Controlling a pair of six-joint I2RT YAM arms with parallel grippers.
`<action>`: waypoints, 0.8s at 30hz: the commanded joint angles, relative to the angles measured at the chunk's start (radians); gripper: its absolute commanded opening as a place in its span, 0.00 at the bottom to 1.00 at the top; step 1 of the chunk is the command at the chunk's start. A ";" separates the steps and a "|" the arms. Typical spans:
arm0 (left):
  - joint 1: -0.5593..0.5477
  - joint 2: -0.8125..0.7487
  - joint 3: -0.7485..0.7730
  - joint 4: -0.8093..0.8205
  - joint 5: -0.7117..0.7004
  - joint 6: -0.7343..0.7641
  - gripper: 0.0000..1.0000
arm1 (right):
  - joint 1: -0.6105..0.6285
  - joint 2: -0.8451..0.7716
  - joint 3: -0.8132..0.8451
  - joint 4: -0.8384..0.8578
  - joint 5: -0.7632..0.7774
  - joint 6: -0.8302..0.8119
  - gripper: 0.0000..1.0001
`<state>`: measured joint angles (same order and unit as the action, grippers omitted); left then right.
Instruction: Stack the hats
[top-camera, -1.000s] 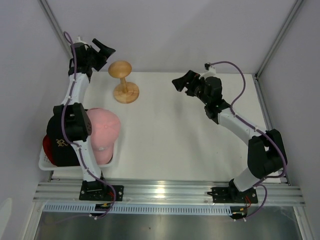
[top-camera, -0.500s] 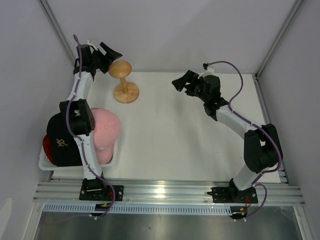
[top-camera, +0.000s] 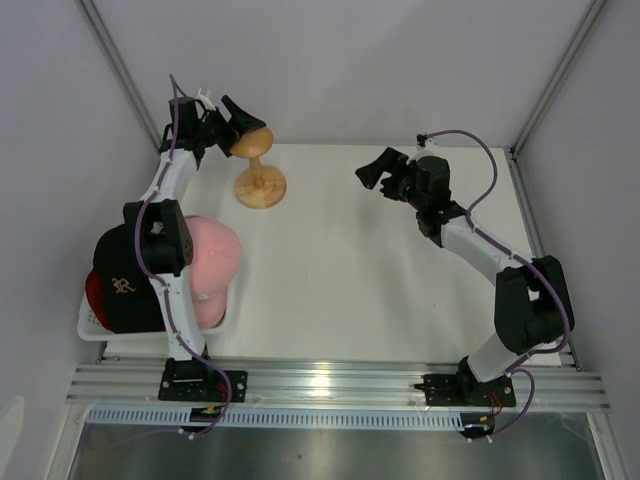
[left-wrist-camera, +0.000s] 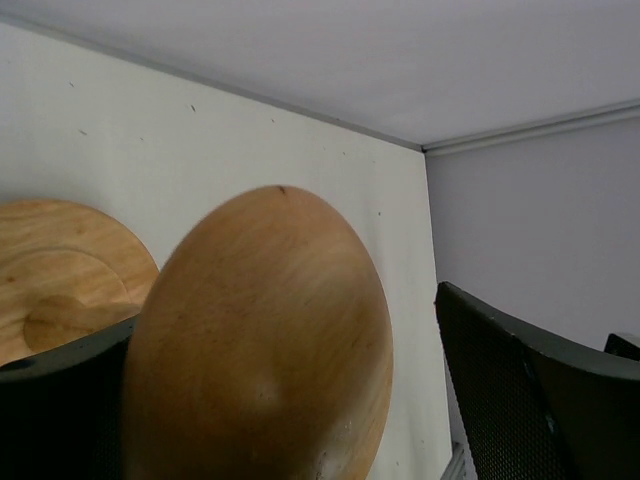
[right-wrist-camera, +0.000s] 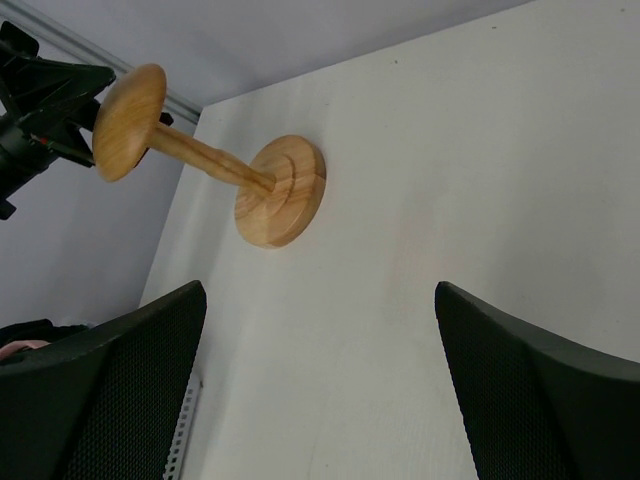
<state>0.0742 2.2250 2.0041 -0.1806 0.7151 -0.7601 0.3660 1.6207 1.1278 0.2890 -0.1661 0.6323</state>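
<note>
The hats lie piled in a white mesh basket (top-camera: 152, 334) at the left edge: a pink hat (top-camera: 212, 256) on the right, a black hat with a gold emblem (top-camera: 122, 283) on the left, and a red one (top-camera: 93, 292) showing under it. My left gripper (top-camera: 238, 122) is far from them at the back, open, its jaws either side of the wooden stand's knob (left-wrist-camera: 262, 340). The knob fills the gap between the dark fingers (left-wrist-camera: 530, 395). My right gripper (top-camera: 381, 170) hangs open over the table with nothing in it (right-wrist-camera: 320, 290).
The wooden stand's round base (top-camera: 261, 188) rests on the white table near the back left; its knob (right-wrist-camera: 130, 120), stem and base (right-wrist-camera: 282, 190) also show in the right wrist view. Grey walls close in the back and both sides.
My left gripper swung right and reached the stand's knob, which now sits between its jaws; the stand shifted slightly right. The right gripper drew a little to the right.
</note>
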 joint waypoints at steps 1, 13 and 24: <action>-0.062 -0.109 -0.088 0.046 0.060 -0.024 0.99 | -0.025 -0.087 -0.039 0.009 0.040 -0.020 1.00; -0.149 -0.105 -0.091 0.079 0.246 0.013 0.98 | -0.081 -0.283 -0.158 -0.068 0.094 -0.088 1.00; -0.281 -0.207 -0.269 0.065 0.230 0.076 0.98 | -0.111 -0.438 -0.226 -0.162 0.140 -0.105 0.99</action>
<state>-0.1497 2.1330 1.8221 -0.1421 0.9115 -0.6991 0.2642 1.2335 0.9127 0.1589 -0.0597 0.5503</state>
